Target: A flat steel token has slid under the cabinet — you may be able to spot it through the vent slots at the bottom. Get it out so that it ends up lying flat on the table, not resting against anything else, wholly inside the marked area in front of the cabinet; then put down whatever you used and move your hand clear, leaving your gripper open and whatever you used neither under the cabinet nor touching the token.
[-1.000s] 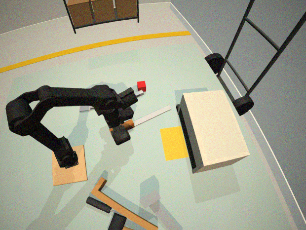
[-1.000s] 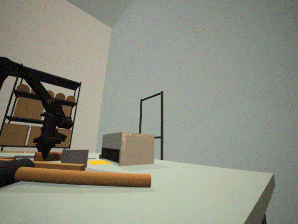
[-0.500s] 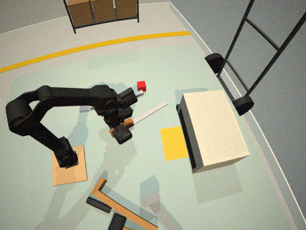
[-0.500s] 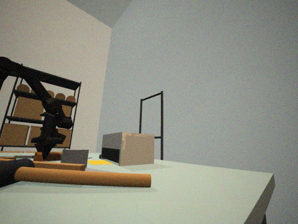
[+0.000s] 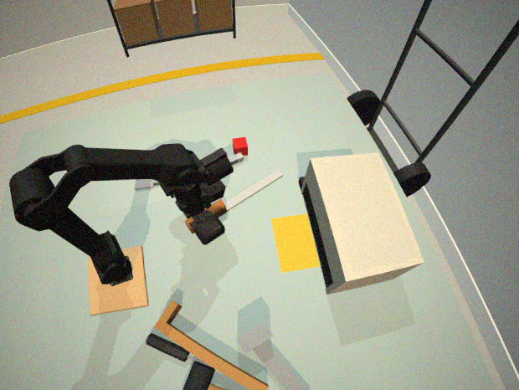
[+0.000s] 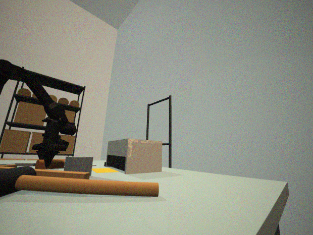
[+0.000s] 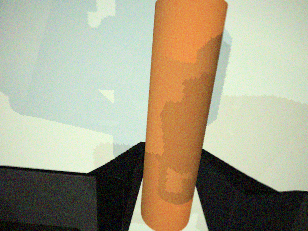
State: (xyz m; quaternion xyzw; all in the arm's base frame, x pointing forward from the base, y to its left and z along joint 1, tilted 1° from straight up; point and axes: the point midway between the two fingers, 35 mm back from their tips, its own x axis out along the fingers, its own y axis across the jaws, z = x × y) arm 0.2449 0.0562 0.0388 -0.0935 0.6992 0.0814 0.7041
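Top view: the cabinet [image 5: 365, 218] [image 6: 144, 156] stood at the gripper's [image 5: 205, 212] [image 6: 48, 164] [image 7: 172, 149] three o'clock; its fingers pinched the orange handle [image 5: 217, 207] [image 6: 58, 163] [image 7: 185, 89], pale blade [image 5: 254, 189] aimed toward two. The yellow area [image 5: 295, 243] [image 6: 104, 170] lay before the cabinet; the token's whereabouts were plain to see.

handle [image 5: 218, 207] [image 6: 57, 164] [image 7: 182, 99]: matt, smooth, wood-like | blade [image 5: 254, 189]: metal-like | cabinet [image 5: 365, 213] [image 6: 143, 156]: matt
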